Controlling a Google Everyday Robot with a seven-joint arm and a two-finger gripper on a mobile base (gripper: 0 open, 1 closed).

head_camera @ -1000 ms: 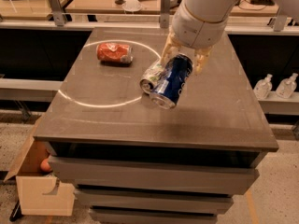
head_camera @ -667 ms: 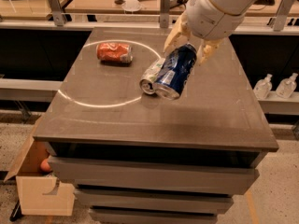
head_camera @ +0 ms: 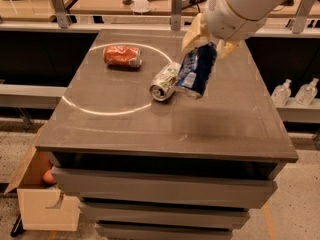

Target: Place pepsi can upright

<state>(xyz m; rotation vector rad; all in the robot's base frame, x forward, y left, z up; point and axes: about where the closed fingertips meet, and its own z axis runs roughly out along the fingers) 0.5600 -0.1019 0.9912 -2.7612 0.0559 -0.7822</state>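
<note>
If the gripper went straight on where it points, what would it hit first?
The gripper, holding the tilted pepsi can above the table, points down-left: likely bare table beside the silver-and-green can, maybe that can; depth unclear.

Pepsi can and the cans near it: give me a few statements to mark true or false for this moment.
1. The gripper holds the pepsi can above the table. True.
2. The pepsi can is upright. False: it hangs tilted.
3. The orange-red can stands upright. False: it lies on its side.
4. The silver-and-green can lies on its side, left of the pepsi can in the camera view. True.
</note>
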